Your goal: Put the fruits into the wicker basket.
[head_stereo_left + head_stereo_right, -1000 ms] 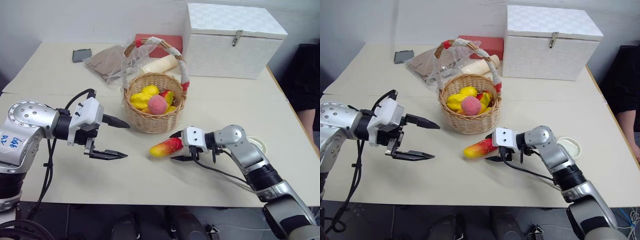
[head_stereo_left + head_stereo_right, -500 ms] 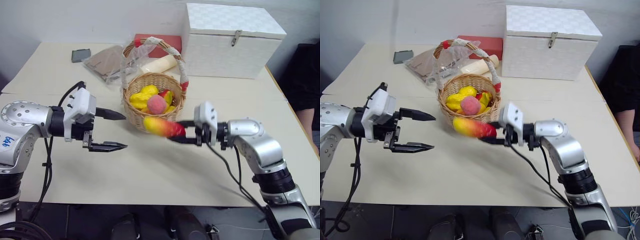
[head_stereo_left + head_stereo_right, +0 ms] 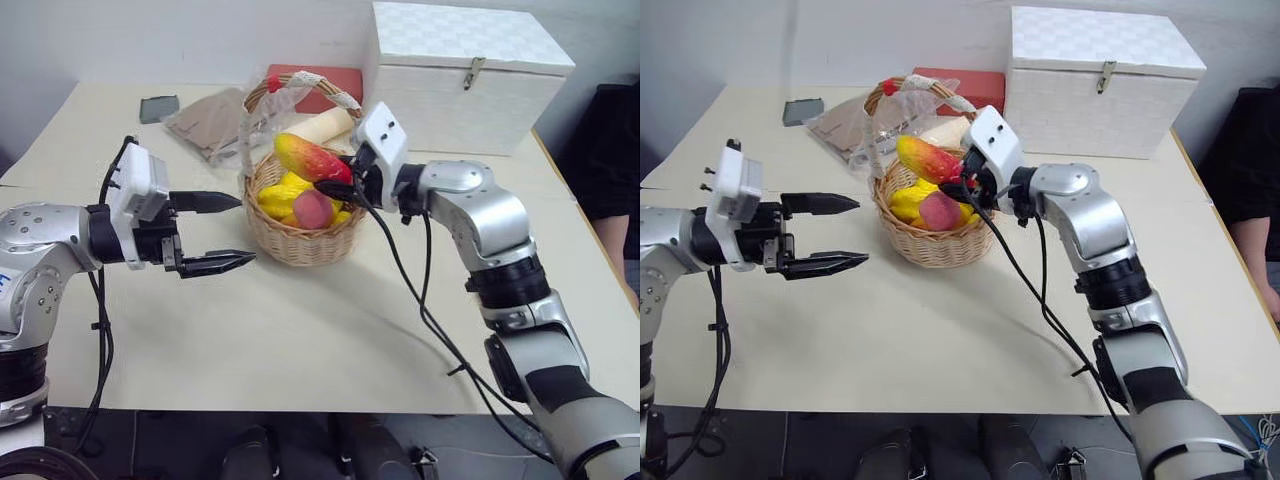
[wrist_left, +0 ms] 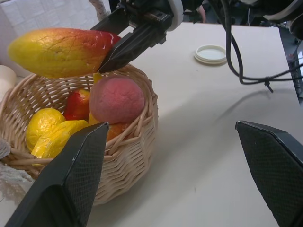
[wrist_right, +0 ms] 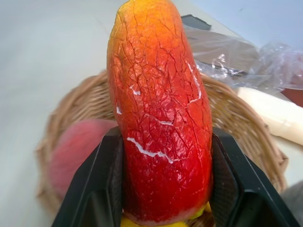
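Hovering over round tan wicker basket [image 3: 305, 215]: right end effector [image 3: 335, 182] clamps red end of elongated yellow-to-red toy mango [image 3: 310, 157], long axis near level across rim, pink peach [image 3: 313, 208] below. Left end effector [image 3: 225, 232] wide, empty, beside basket. Release needs mango centred over opening.

One wicker basket [image 3: 300, 235] stands on the desk [image 3: 300, 330], one mango-like fruit [image 3: 311, 158] is above it, one pink peach [image 3: 313, 209] and several yellow fruits [image 3: 278, 200] lie inside, alongside one white latched box [image 3: 465, 80], one white lid [image 4: 210, 54] and two end effectors.
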You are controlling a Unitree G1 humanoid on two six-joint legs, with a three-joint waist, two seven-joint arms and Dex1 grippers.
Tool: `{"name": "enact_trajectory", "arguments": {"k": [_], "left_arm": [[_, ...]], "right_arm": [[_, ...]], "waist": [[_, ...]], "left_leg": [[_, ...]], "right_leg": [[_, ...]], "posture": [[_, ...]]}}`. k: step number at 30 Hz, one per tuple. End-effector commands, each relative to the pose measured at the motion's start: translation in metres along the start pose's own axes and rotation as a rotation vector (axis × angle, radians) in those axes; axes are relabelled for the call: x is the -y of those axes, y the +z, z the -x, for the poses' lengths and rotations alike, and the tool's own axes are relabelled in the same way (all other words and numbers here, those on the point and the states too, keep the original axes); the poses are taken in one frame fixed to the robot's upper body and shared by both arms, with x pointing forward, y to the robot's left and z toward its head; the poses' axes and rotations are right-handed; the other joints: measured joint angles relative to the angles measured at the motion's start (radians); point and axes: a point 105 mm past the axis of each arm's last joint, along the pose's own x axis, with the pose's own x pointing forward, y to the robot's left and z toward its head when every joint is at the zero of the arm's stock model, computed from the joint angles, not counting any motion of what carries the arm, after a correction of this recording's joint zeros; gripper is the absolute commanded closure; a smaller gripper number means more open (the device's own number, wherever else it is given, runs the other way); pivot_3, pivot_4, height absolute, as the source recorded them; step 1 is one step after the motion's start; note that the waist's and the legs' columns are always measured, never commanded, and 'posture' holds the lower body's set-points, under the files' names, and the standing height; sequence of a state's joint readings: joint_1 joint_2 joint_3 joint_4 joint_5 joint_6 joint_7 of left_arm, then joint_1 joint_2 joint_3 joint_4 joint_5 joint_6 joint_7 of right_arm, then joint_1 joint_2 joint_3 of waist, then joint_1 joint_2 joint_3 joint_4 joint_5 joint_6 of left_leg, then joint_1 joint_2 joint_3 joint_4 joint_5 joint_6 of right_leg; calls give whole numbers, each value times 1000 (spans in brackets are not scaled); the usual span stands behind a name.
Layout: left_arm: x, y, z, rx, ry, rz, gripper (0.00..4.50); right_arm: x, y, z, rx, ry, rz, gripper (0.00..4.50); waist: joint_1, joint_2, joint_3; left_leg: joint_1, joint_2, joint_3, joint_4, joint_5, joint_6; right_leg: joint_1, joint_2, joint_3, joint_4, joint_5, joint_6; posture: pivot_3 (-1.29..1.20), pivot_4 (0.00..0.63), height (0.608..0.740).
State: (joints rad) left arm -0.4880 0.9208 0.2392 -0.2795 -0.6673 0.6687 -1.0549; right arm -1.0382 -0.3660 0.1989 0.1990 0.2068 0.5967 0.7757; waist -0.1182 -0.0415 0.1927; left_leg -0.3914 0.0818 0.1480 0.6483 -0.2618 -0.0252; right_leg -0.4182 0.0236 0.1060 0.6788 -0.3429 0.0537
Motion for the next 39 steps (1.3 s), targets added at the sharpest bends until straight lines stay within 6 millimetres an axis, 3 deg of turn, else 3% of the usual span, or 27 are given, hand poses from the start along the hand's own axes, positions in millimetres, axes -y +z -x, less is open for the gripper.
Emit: {"name": "enact_trajectory", "arguments": {"k": [1, 7, 12, 17, 19, 22, 28, 33, 39], "left_arm": [[4, 10, 5, 16, 19, -43, 0], [-2, 13, 10, 30, 68, -37, 0], [-3, 11, 9, 25, 57, -39, 0], [-2, 12, 3, 28, 20, -48, 0], [-3, 14, 1, 30, 9, -53, 0], [-6, 19, -3, 41, -7, -65, 0], [-9, 27, -11, 64, -22, -78, 0], [-9, 28, -13, 70, -22, -82, 0], [-10, 29, -11, 66, -8, -86, 0]], "right_arm": [[8, 23, -7, 55, -35, 60, 1961], [3, 47, -4, 133, 7, 26, 27], [-27, 56, 25, 187, 175, -129, 27], [-39, 48, 60, 178, 221, -234, 27], [-27, 34, 69, 145, 129, -257, 27], [10, 9, 73, 87, -117, -303, 27], [41, -2, 55, 106, -284, -308, 27], [54, 2, 31, 160, -302, -338, 27], [64, -9, 8, 143, -331, -326, 27]], "waist": [[-5, 0, 0], [-12, 0, 0], [-13, 0, 0], [-11, 0, 0], [-10, 0, 0], [-14, 0, 0], [-30, 0, 0], [-31, 0, 0], [-27, 0, 0]], "left_leg": [[0, 0, 0, 0, 0, 0], [0, 0, 0, 0, 0, -1], [-1, 0, -1, -1, 0, -1], [-1, 0, -1, 0, 0, -1], [-1, 0, -1, 0, 0, -1], [0, 0, -1, 0, 0, -1], [1, 0, 0, -2, 1, -2], [0, 0, 1, -3, 2, -3], [-1, 0, 1, -2, 1, -3]], "right_leg": [[0, 0, 0, 0, 0, 0], [0, 0, 0, 0, 0, 0], [0, 0, -1, 0, 0, 0], [0, 0, -1, 0, 0, 0], [1, 0, -1, 0, 0, 0], [1, 0, -1, 0, 0, 0], [0, 1, 1, 0, 0, 1], [-1, 1, 2, 0, 0, 0], [-1, 1, 1, -1, 0, 0]], "posture": [[0, 150, 740], [0, 150, 740], [0, 150, 740], [0, 150, 740], [0, 150, 740], [0, 150, 740], [0, 150, 740], [0, 150, 740], [0, 150, 740]]}}
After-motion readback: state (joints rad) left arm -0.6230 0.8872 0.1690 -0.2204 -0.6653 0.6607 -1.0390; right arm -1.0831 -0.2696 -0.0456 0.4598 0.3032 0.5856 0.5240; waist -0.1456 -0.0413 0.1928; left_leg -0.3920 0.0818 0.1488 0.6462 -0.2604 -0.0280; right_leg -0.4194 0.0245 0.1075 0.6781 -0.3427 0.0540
